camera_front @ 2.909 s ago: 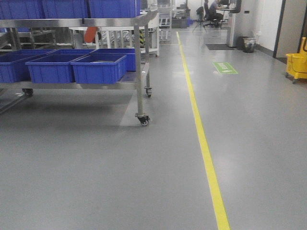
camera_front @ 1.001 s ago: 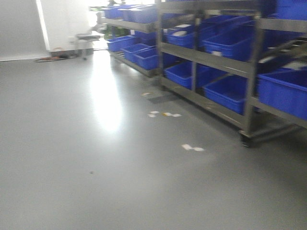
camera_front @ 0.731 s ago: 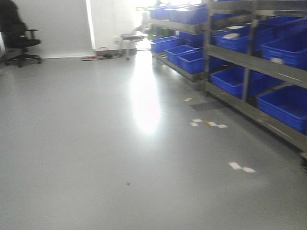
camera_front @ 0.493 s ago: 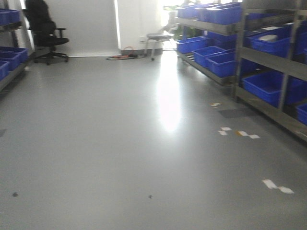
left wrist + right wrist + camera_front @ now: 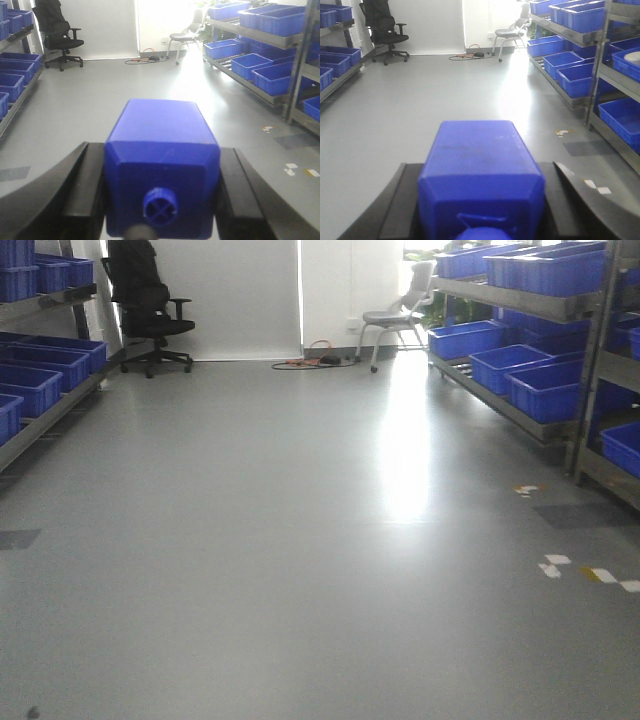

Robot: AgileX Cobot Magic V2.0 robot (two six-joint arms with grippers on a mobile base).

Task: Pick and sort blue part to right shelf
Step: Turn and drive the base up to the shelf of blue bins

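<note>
Clamps blue part in right fingers, narrow-necked block in left fingers. Faces floor beside right shelf.

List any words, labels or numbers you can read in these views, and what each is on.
No readable text in any view.
bins: no labels show.
floor tape marks: plain, no writing.
narrow-neck block: only a moulded cross on its neck, no letters.
blue part: blank on the faces shown.
</note>
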